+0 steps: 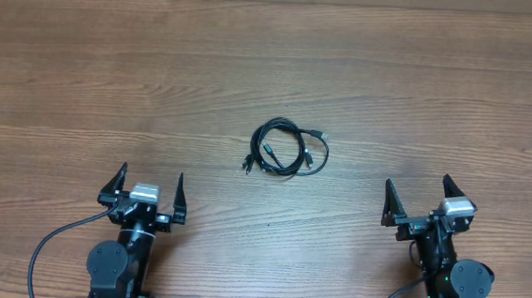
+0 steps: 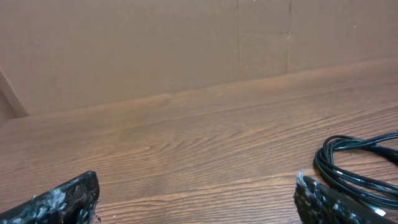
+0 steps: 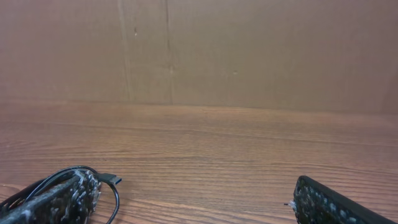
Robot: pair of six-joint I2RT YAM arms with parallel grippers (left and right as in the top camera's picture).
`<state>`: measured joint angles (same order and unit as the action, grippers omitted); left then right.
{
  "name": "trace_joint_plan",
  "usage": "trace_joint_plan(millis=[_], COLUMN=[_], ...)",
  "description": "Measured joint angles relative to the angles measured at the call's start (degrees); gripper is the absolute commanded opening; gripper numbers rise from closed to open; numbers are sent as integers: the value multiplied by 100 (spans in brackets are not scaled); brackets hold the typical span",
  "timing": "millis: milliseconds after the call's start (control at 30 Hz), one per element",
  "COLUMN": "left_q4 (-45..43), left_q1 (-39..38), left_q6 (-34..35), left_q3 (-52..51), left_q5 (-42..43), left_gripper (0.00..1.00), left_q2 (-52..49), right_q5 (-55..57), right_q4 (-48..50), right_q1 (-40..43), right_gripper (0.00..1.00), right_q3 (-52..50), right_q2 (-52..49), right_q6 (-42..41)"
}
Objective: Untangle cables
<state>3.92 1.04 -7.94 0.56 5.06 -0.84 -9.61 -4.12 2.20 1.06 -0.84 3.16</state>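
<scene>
The cables [image 1: 288,148] lie as a small black coil with plug ends in the middle of the wooden table. My left gripper [image 1: 146,187] is open and empty at the near left, well short of the coil. My right gripper [image 1: 421,192] is open and empty at the near right, also apart from it. In the left wrist view the coil [image 2: 357,163] shows at the right edge beyond my open fingers [image 2: 198,196]. In the right wrist view a cable loop and plug [image 3: 109,181] show at the lower left beside my open fingers [image 3: 194,199].
The wooden table [image 1: 272,65] runs to a brown cardboard wall [image 2: 155,43] at the far side. A thick black robot wire [image 1: 53,242] loops by the left arm's base.
</scene>
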Motion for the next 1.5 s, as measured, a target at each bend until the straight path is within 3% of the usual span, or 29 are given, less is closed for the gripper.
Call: trace_joint_plan(millis=[167,1500], left_q4=[0,0], left_q1=[0,0], left_q6=[0,0], left_q3=[0,0], left_q5=[0,0], left_gripper=[100,100], left_q2=[0,0], right_q5=[11,15], right_q4=[0,2], right_q1=[-339,-343], right_gripper=[100,100], right_q3=[0,0], right_q2=[0,0], right_q6=[-4,-15])
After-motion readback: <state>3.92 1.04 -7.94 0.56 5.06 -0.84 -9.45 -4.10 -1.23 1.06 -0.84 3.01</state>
